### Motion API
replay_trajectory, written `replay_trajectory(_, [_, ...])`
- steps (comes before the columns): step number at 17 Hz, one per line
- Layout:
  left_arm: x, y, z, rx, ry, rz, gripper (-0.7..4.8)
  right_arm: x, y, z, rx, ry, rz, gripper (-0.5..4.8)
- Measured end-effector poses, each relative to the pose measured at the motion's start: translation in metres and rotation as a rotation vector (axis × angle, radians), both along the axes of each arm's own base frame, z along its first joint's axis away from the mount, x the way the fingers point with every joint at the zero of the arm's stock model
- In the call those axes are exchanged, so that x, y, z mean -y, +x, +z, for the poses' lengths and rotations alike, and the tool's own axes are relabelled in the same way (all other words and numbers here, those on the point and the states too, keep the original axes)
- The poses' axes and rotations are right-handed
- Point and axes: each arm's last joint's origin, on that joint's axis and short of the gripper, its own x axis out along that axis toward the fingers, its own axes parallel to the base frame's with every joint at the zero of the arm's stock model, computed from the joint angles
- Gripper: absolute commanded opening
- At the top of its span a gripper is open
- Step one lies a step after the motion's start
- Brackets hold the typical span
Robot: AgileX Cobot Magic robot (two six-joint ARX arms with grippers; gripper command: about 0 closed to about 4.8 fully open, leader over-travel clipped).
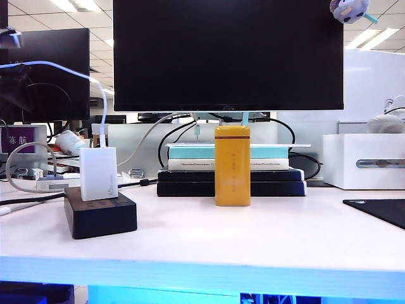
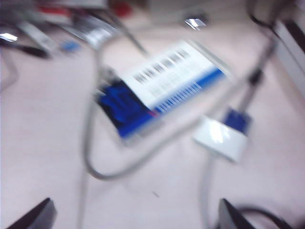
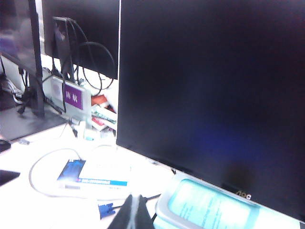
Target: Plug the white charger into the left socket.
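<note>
black power strip [image 1: 100, 214] carries white charger [image 1: 98, 173]; grippers elsewhere.

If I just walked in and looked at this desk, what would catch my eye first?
Probably the big black monitor filling the back of the desk, with a bright yellow box standing upright before a stack of books beneath it. Then, at left, the white charger standing upright on the black power strip, its cable arching upward.

Two dark, pointed fingertips [image 2: 33, 217] of the left gripper [image 2: 136, 219] are seen blurred at the picture's edge, and the right gripper [image 3: 135, 212] is seen as one black, smooth wedge with its tips pressed together.
</note>
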Motion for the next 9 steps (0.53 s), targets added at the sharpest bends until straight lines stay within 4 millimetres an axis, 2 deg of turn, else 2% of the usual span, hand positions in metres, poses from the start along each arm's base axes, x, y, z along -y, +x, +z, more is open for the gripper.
replay_trajectory(2, [-0.001,0.001,0.007,0.059,-0.042,0.059,4.79,0.0,0.0,0.0,0.0,0.0,0.0,-0.01])
replay_trajectory(4, [0.0,-0.003,0.025,0.139,-0.079,0.079,4.79,0.0,0.0,0.001,0.012,0.001,0.0,-0.01])
replay_trajectory(7, [0.002,-0.02,0.073,0.339,-0.068,0.074,4.79,0.004,-0.003,0.009,0.071,0.008,-0.023,-0.01])
replay_trajectory(9, [0.005,-0.04,0.111,0.495,-0.046,0.072,4.79,0.008,-0.003,0.014,0.083,0.02,-0.049,-0.01])
